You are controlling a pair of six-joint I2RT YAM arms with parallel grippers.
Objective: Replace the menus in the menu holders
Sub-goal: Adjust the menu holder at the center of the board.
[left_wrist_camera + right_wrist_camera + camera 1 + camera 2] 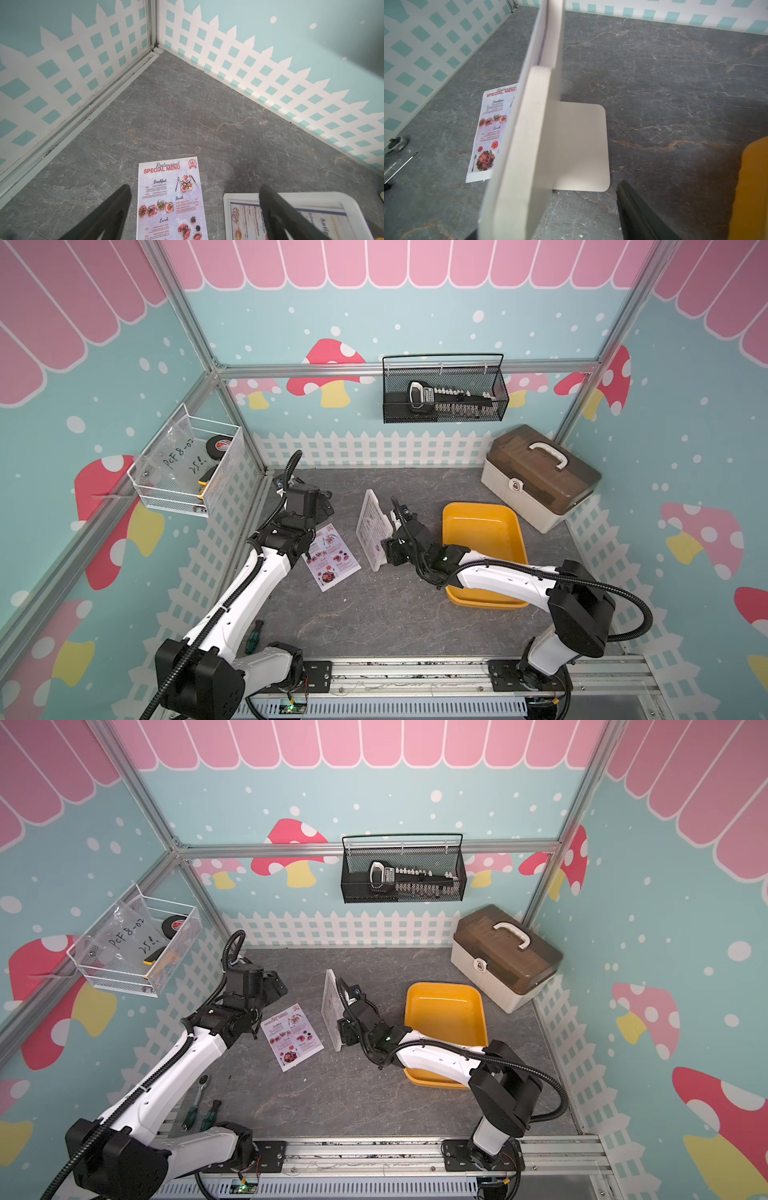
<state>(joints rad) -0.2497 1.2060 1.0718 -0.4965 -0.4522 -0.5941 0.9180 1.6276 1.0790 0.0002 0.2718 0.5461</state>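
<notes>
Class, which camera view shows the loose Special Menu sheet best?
The left wrist view: the Special Menu sheet lies flat, heading and dishes readable. The top right view shows it whole but small. In the right wrist view the menu holder hides part of it.

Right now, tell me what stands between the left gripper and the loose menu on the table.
Nothing visible does. The left gripper hangs open directly over the Special Menu sheet, which lies flat and uncovered on the table. The menu holder stands apart beside it.

Two arms (257, 585) (505, 576): white link shells, black joint housings, black corrugated cable conduit, dark tapered gripper fingers (104, 216)
</notes>
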